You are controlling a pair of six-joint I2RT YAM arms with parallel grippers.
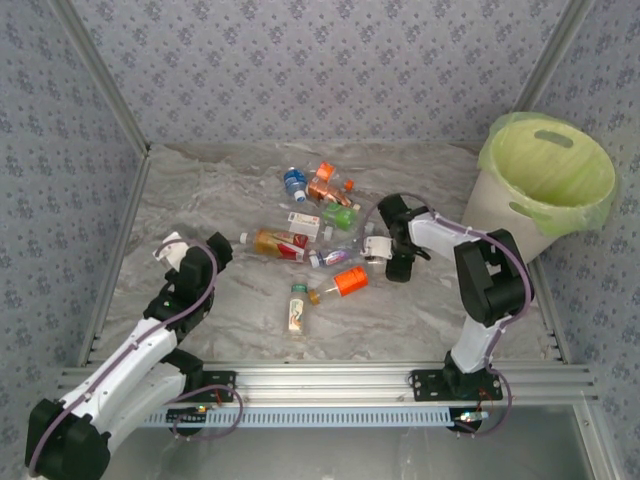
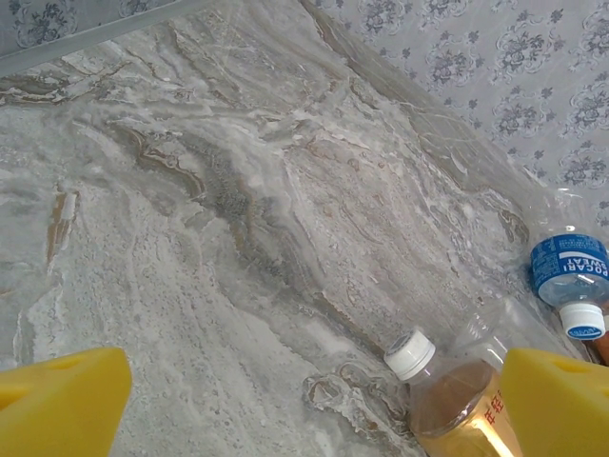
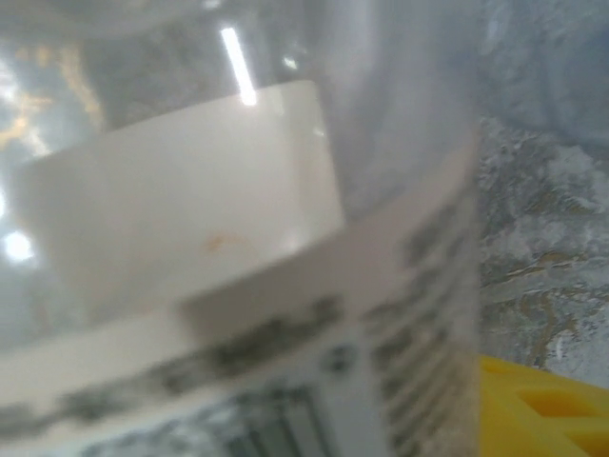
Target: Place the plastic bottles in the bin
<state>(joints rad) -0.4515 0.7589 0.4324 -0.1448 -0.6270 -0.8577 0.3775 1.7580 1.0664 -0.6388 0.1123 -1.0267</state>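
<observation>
Marble tabletop: left tool gapes beside tea bottle; right tool straddles white-labelled bottle, grip unclear.

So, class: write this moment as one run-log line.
left pincer: open | right pincer: at white-labelled bottle, grip unclear | other bottles: on table | bin: upright, far right
</observation>
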